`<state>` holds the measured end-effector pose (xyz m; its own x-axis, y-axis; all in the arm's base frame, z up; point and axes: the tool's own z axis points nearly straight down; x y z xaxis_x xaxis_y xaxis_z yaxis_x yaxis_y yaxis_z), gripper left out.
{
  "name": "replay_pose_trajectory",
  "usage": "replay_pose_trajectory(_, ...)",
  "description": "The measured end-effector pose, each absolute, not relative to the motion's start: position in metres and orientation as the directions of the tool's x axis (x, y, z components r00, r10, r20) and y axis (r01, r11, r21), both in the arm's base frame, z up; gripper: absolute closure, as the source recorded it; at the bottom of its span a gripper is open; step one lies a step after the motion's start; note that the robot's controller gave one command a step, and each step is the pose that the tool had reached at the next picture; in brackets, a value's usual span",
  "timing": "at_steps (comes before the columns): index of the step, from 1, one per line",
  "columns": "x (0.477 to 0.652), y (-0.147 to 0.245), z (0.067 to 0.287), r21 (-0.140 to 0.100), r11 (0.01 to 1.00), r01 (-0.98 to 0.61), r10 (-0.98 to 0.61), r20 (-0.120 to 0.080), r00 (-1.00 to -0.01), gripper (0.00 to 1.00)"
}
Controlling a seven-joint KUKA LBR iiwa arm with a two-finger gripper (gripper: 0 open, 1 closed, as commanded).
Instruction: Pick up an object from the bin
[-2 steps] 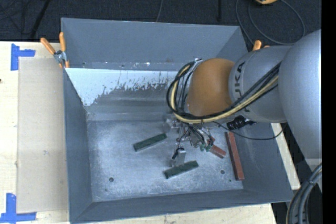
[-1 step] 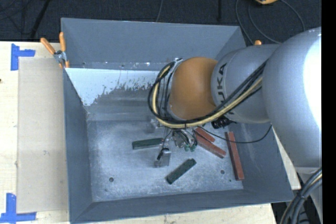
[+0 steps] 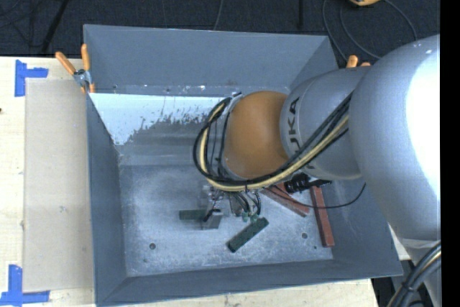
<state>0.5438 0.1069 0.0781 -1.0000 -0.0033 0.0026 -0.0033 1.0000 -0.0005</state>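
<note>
Claw (image 3: 218, 211) low over floor centre of grey metal bin (image 3: 108, 154), at right end of small dark green flat block (image 3: 191, 215); cannot tell whether clenched or released. Dark green bar (image 3: 248, 234) lies just right, reddish-brown sticks (image 3: 323, 223) beyond.

bin floor (image 3: 151, 198) bare at left; brown sticks (image 3: 323, 223) crowd right.

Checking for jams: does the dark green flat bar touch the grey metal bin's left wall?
No, the dark green flat bar lies mid-floor, well clear of that wall.
</note>
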Motion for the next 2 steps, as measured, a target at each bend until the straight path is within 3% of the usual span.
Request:
replay_pose_trajectory(1,0.544,0.107,0.078,-0.001,1.0,-0.003,-0.003,0.003,-1.0,1.0)
replay_pose_trajectory(2,0.512,0.138,0.222,0.0,1.0,-0.001,-0.001,0.0,-1.0,1.0)
